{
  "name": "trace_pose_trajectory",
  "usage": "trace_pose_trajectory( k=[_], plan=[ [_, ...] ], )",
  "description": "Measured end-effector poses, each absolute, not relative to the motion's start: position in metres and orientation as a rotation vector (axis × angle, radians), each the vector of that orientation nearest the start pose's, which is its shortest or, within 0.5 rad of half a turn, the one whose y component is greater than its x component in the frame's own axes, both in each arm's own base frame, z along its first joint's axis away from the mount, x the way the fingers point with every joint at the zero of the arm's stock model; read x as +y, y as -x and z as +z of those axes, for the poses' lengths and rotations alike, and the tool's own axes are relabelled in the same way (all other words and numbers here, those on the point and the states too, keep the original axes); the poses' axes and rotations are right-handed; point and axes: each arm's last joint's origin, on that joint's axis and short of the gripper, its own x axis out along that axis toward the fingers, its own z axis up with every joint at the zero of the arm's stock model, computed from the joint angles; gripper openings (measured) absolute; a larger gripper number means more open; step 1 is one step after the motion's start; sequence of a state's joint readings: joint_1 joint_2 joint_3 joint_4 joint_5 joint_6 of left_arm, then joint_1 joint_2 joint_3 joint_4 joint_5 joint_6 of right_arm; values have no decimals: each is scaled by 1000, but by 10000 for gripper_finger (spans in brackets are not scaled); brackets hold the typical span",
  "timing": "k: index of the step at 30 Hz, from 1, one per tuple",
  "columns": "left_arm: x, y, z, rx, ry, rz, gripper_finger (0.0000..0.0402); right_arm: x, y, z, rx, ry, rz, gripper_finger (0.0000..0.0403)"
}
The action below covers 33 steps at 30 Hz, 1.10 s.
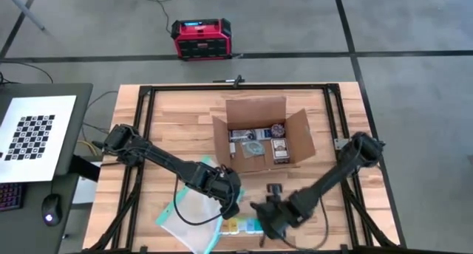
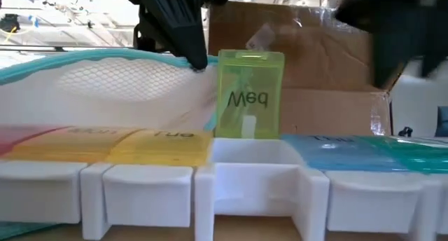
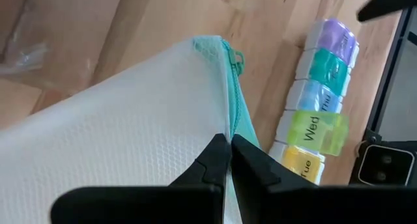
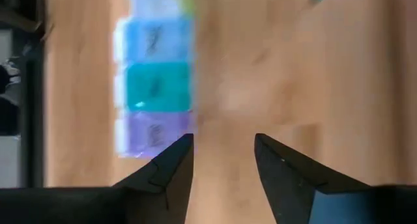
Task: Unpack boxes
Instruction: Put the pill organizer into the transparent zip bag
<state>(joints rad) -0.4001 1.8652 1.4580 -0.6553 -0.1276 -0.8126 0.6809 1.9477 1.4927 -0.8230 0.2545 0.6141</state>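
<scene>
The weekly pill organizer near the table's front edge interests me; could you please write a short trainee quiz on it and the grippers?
1. True or false: the Wed lid of the pill organizer stands open.
2. What does the left gripper pinch? A) the cardboard box B) the mesh pouch C) a pill lid
3. Fill in: the right gripper hovers over bare ____ beside the organizer.

Key: 1 true; 2 B; 3 wood.
</scene>
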Motion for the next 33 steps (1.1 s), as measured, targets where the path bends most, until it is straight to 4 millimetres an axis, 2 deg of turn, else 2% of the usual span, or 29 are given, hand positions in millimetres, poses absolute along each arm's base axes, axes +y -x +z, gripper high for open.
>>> trace_pose_trajectory(
  k=[3, 6, 11, 14, 17, 27, 33],
  plan=[
    [-149, -363, 230, 1045, 460, 182, 0, 258, -292, 193, 1182, -20, -8, 150],
    [-149, -363, 230, 1045, 456, 180, 0, 267, -278, 180, 1193, -111, -62, 146],
    [-149, -363, 230, 1046, 454, 180, 0, 278, -276, 166, 1095, -300, -44, 139],
    [-149, -363, 229, 1049, 450, 175, 0, 278, -280, 153, 1058, -376, -49, 134],
    [-149, -363, 229, 1056, 453, 160, 0, 273, -289, 148, 1030, -411, -72, 130],
    [-151, -365, 230, 1048, 455, 115, 0, 245, -335, 161, 793, -396, -36, 123],
    [-151, -366, 230, 1045, 456, 113, 0, 244, -335, 170, 774, -399, -23, 123]
  ],
)
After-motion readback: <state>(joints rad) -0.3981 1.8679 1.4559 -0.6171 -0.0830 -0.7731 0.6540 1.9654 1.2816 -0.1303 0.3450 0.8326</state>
